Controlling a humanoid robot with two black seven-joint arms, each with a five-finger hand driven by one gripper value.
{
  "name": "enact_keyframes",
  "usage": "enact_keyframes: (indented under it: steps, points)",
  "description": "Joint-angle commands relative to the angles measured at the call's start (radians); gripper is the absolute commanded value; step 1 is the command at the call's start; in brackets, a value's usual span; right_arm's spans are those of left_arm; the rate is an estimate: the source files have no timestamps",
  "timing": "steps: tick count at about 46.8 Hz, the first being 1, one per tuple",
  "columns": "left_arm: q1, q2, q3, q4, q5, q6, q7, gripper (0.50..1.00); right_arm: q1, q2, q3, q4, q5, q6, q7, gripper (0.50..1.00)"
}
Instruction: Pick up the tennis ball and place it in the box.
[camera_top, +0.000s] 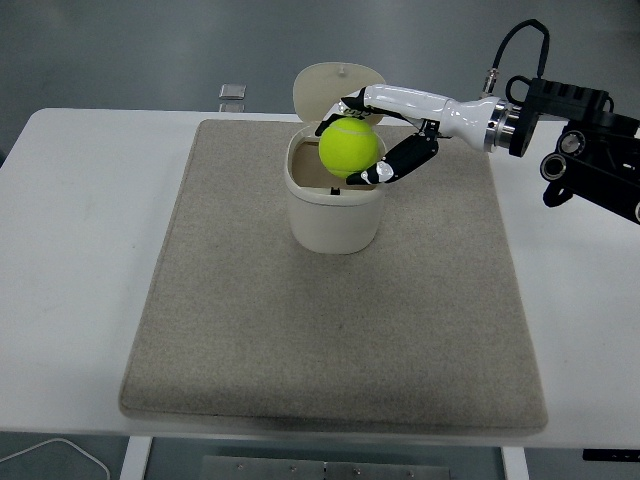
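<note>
A yellow-green tennis ball (349, 146) hangs right above the mouth of a cream box (334, 215) whose round lid (334, 88) stands open at the back. My right hand (368, 140) reaches in from the right and is shut on the ball, white fingers over its top and a black thumb under its right side. The box stands on a beige mat (335, 320), toward the mat's far middle. The ball hides part of the box's inside. No left arm shows.
The mat lies on a white table (80, 250). A small grey square object (232, 92) rests at the table's far edge, left of the box. My right forearm and its black cable (560, 120) span the far right above the table.
</note>
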Motion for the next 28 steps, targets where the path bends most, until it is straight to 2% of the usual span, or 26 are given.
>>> enact_keyframes:
  steps: [1,7,15,18,28]
  points:
    - [0.0,0.0,0.0,0.0,0.001,0.0,0.0,0.992,0.0,0.0,0.0,0.0,0.001,0.0,0.0,0.801]
    - [0.0,0.0,0.0,0.0,-0.001,0.0,0.0,0.992,-0.001,0.0,0.0,0.0,0.001,0.002,0.002,0.823]
    - [0.0,0.0,0.0,0.0,0.001,0.001,0.0,0.992,-0.001,0.0,0.0,0.0,0.001,0.005,0.002,0.829]
    - [0.0,0.0,0.0,0.0,0.001,0.0,0.0,0.992,-0.003,0.0,0.0,0.0,-0.001,0.006,0.002,0.858]
    - [0.0,0.0,0.0,0.0,0.001,0.0,0.0,0.992,-0.001,-0.008,0.002,0.002,0.009,0.012,0.002,0.86]
